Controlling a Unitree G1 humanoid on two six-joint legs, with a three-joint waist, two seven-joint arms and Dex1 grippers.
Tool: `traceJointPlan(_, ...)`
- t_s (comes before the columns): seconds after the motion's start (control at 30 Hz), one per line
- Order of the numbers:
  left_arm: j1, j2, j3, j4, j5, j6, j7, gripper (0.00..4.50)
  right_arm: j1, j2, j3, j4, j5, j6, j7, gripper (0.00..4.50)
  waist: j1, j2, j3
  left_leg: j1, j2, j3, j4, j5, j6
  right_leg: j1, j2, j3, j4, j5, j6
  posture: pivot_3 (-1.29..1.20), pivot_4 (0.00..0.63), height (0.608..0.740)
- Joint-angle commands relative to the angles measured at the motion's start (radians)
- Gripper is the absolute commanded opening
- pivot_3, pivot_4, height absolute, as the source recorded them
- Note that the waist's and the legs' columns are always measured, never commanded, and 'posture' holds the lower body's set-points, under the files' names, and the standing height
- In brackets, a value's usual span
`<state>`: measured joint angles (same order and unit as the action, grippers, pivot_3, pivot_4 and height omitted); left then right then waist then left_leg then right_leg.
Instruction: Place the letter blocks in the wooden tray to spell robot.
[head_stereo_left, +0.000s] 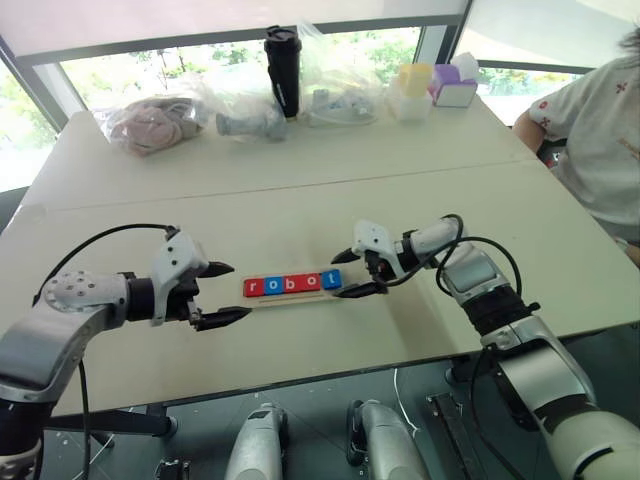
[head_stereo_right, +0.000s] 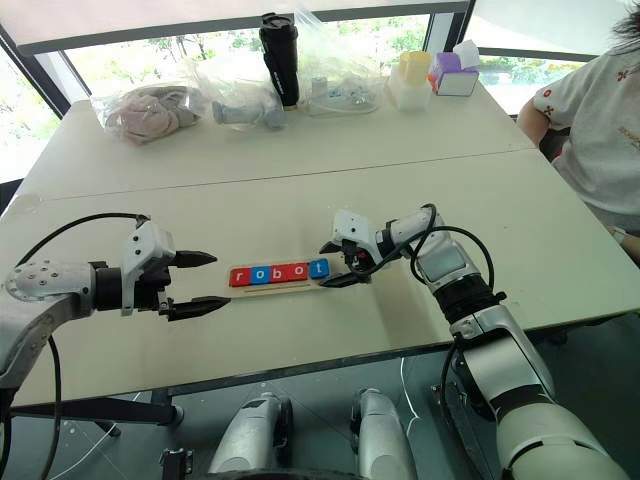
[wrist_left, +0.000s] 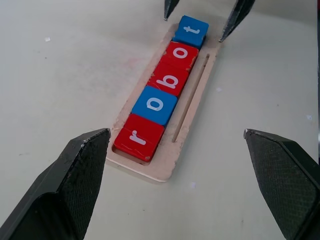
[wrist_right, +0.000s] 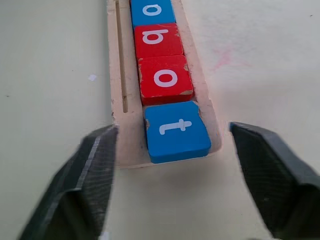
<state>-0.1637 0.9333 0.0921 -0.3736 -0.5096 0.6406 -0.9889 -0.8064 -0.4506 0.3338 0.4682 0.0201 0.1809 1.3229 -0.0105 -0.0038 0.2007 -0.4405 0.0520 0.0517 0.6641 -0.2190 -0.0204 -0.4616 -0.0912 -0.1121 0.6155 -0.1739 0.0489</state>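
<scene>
The wooden tray lies in the middle of the table. Five letter blocks sit in it in a row reading r, o, b, o, t: red, blue, red, red, blue. The blue t block rests slightly askew at the tray's right end. My right gripper is open, one finger on each side of the t block, not touching it. My left gripper is open just off the tray's left end, near the red r block, with nothing between its fingers.
Along the far side of the table stand a black bottle, plastic bags and small coloured boxes. A person in a white shirt sits at the right edge. The table's front edge runs close below both grippers.
</scene>
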Motion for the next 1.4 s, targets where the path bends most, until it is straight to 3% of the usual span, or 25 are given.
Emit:
traceJointPlan(0.03,0.000,0.001,0.021,-0.026,0.002,-0.016,0.005,4.50,-0.030,0.001,-0.019,-0.021,0.008,-0.019,-0.009,4.47,0.000,0.000,0.000,0.000,0.000,0.000,0.000,0.000,0.000,0.000,0.000,0.000,0.000,0.000,0.000,0.00,0.150,0.740)
traceJointPlan(0.47,-0.010,-0.006,0.006,-0.018,0.002,-0.021,0.004,4.50,0.039,-0.071,-0.100,-0.117,0.013,-0.002,-0.131,4.47,0.001,0.000,0.000,0.000,0.000,0.000,0.000,0.000,0.000,0.000,0.000,0.000,0.000,0.000,0.000,0.00,0.150,0.740)
traceJointPlan(1.1,-0.017,-0.010,0.013,-0.022,-0.002,-0.010,0.005,4.50,0.014,0.001,-0.077,-0.041,-0.011,-0.051,-0.193,4.47,0.001,0.000,0.000,0.000,0.000,0.000,0.000,0.000,0.000,0.000,0.000,0.000,0.000,0.000,0.000,0.00,0.150,0.740)
traceJointPlan(1.4,-0.008,-0.010,0.042,-0.016,-0.016,-0.010,0.010,4.50,0.044,-0.084,-0.133,-0.156,0.024,0.000,-0.190,4.47,0.002,0.000,0.000,0.000,0.000,0.000,0.000,0.000,0.000,0.000,0.000,0.000,0.000,0.000,0.000,0.00,0.150,0.740)
